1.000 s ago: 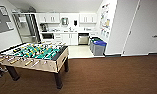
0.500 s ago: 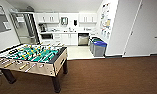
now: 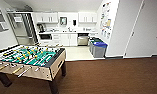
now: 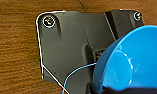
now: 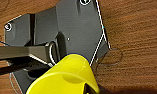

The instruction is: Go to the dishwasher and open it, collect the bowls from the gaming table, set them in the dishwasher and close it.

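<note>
So your bright blue round plastic bowl (image 4: 134, 65) is sitting right up against the left wrist camera, and the glossy yellow round bowl (image 5: 66, 77) is the same story on the right wrist. Both look carried, each one hanging over brown wood-grain flooring (image 4: 16, 50), but honestly I can't tell whether either gripper is clamped or loose, since the fingers are buried behind the bowls.

The steel-grey built-in dishwasher (image 3: 83, 40) is way off at the back kitchenette wall, under the white countertop (image 3: 66, 32). Using it as the anchor: white base cupboards (image 3: 69, 39) sit just to its left, a grey bin with a blue lid (image 3: 99, 48) stands in front of it to the right, and the pale wood table-football table with the green pitch (image 3: 29, 58) is much nearer to you, well out in front and to the left. It's far and fuzzy, but the dishwasher door is closed. It looks like a flat front from here.

Progress-wise, my read is that bowl collection is done, with one in each arm. Still left: getting across the floor to the dishwasher, opening it, loading both bowls and closing it.

Hidden stuff: the racks, the handle and both bowls' lower edges, cut off at the frame.
</note>
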{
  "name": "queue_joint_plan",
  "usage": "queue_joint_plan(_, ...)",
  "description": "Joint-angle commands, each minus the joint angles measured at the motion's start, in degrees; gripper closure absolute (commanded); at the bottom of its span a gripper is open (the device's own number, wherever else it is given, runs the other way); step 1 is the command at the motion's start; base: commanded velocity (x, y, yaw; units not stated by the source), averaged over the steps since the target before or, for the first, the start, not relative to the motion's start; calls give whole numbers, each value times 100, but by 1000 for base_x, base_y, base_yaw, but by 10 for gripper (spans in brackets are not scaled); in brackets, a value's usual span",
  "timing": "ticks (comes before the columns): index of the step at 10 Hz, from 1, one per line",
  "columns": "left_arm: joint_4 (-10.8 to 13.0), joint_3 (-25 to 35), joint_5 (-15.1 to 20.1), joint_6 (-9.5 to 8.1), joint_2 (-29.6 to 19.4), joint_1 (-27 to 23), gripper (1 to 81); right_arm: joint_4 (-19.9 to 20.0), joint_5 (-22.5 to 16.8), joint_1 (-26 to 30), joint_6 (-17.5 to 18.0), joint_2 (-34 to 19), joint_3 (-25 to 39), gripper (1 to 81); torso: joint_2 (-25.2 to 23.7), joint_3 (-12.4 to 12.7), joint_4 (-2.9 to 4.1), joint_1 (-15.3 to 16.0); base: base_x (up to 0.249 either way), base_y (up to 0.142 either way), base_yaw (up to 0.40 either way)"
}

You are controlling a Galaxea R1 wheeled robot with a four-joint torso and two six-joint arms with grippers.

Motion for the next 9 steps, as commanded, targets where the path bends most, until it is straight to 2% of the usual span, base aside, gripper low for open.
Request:
queue_joint_plan(1, 1, -5, 242, 8, -42, -174, 811, -53, -317, 165, -9, -135, 1, 811, 0, 0, 0, 0, 179, 0, 0)
queue_joint_plan(9, -17, -5, 242, 8, -60, -174, 811, -88, -326, 165, -18, -135, 54, 811, 2, 0, 0, 2, 193, 0, 0)
